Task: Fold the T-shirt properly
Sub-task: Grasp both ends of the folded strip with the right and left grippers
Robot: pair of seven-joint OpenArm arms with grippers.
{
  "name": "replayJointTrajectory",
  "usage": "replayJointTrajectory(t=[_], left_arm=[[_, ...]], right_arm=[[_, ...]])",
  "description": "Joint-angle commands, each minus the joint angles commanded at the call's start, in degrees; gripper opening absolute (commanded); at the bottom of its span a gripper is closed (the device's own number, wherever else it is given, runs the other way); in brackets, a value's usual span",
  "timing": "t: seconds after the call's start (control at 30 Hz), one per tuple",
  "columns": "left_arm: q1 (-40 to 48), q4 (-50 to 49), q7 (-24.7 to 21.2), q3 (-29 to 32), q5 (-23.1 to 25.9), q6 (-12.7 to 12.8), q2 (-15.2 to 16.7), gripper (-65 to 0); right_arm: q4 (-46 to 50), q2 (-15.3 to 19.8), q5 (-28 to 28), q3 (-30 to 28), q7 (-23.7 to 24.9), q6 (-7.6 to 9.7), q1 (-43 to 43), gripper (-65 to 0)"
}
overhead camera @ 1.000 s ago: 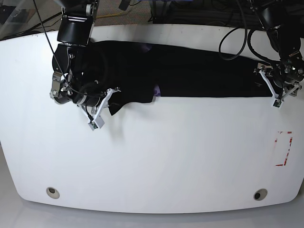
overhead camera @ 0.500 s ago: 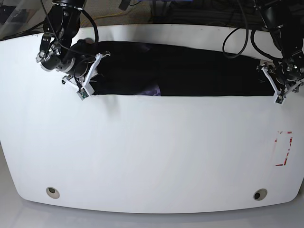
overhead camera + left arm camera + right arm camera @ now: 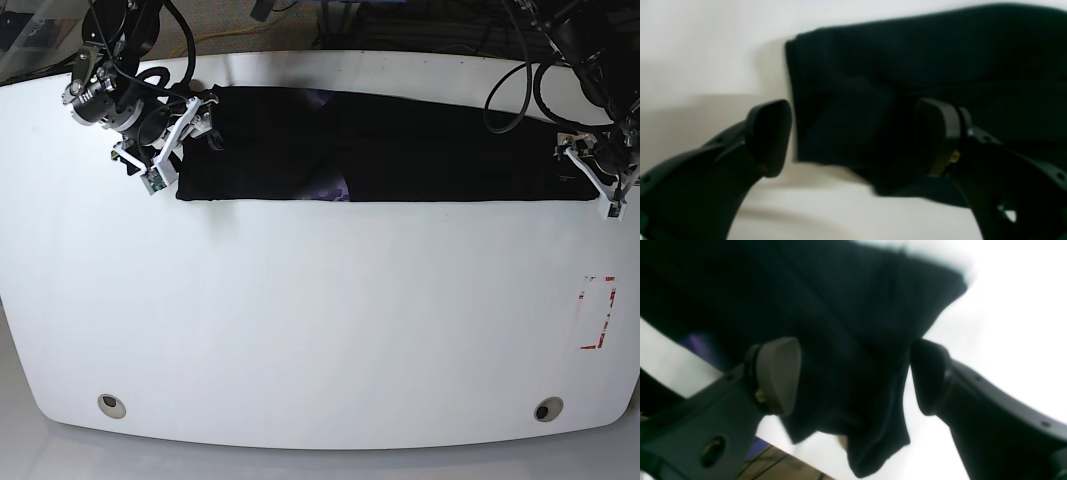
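The black T-shirt (image 3: 400, 150) lies as a long flat strip along the far side of the white table (image 3: 320, 320), with a purple patch (image 3: 335, 188) at its near edge. My right gripper (image 3: 178, 140) is at the strip's left end. In the right wrist view it (image 3: 853, 376) is open, with a bunched black cloth end (image 3: 853, 340) between its fingers. My left gripper (image 3: 603, 180) is at the strip's right end. In the left wrist view it (image 3: 851, 133) is open astride the T-shirt's corner (image 3: 846, 110), which rests on the table.
A small red-marked rectangle (image 3: 597, 312) is on the table at the near right. Two round holes (image 3: 112, 405) (image 3: 547, 409) sit near the front edge. Cables hang beyond the far edge (image 3: 350, 30).
My right gripper swung from the near left up to the far left, drawing the loose cloth out, so the shirt's near edge now runs straight. My left gripper shifted slightly right.
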Motion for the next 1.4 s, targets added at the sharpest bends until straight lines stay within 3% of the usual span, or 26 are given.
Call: replayJointTrajectory(t=[0.1,0.23,0.3,0.5,0.67,1.07,1.1,1.17,1.23,1.3,1.33,1.4], left_arm=[[0.5,-0.2,2.2,-0.5,-7.3,0.0,-2.5,-11.0],[3.4,-0.4,3.5,-1.8,-14.4,0.0,-5.0,-10.8],[4.2,-0.7,3.4,-3.3,-15.6,0.0,-5.3,-10.8],[4.8,-7.2,3.4,-4.2,-16.2,0.0,-5.9,-10.7],[4.7,-10.1,3.3,-4.0,-16.3,0.0,-5.5,-10.7],[4.4,-12.3,0.6,2.6,-15.8,0.0,-1.9,-11.7],[4.4,-12.3,0.6,3.1,-15.8,0.0,-2.0,-13.2],[4.4,-12.1,0.6,3.1,-16.0,0.0,-1.8,-22.9],[4.5,-12.1,0.6,3.2,-15.9,0.0,-1.8,-41.7],[4.5,-12.1,0.6,3.4,-15.8,0.0,-1.9,-56.1],[4.6,-12.0,0.6,3.5,-15.8,0.0,-1.9,-60.4],[4.7,-10.4,0.6,3.6,-15.8,0.0,-1.8,-59.3]], right_arm=[[-1.8,0.0,2.7,-2.8,0.0,0.0,-0.4,-15.4],[-6.5,-0.2,0.2,-6.5,0.4,0.0,-0.2,-15.4],[-8.9,-0.2,-1.0,-7.6,0.7,0.0,0.1,-15.4],[-12.4,0.1,-1.8,-10.5,6.4,0.0,-0.2,-15.4],[-12.7,-0.1,-1.8,-11.3,6.4,0.0,-0.4,-15.5],[-12.9,-0.1,-1.7,-11.3,6.5,0.0,-0.4,-15.5],[-12.9,-0.1,-1.8,-11.3,6.5,0.0,-0.4,-15.5],[-12.9,-0.1,-1.8,-11.1,6.6,0.0,-0.4,-15.5],[-13.0,-0.1,-1.8,-11.0,6.6,0.0,-0.4,-15.5],[-13.0,-0.1,-1.8,-11.0,6.6,0.0,-0.4,-15.5],[-13.0,-0.1,-1.8,-11.0,6.6,0.0,-0.4,-15.5],[-13.0,-0.1,-1.8,-11.1,6.6,0.0,-0.4,-15.5]])
